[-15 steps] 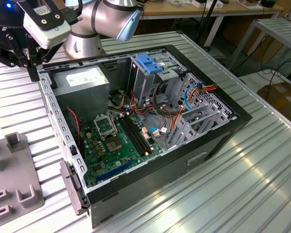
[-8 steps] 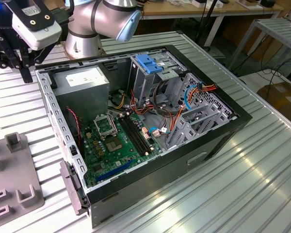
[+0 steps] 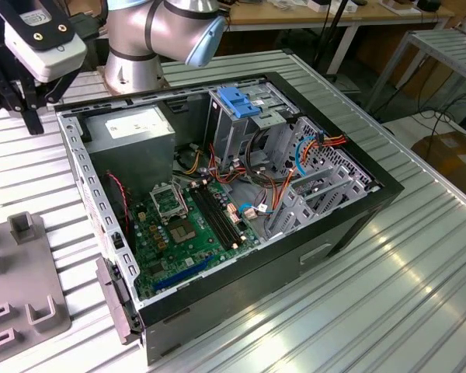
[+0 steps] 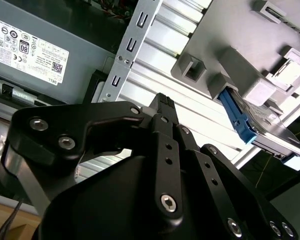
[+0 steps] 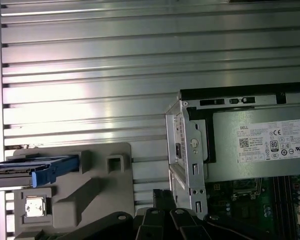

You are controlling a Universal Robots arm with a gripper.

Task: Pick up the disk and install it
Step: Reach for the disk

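Exterior view oblique, above open case (image 3: 241, 233); both wrist views share power supply (image 5: 260, 160).

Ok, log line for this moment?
disk: in grey fixture, not picked | pincer: above table, apart from disk | case: open

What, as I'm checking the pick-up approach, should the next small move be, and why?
Probably ease the end effector across the table toward the grey holder, since the disk sits in its slot there, untouched, while the end effector hangs apart from it beside the computer case.
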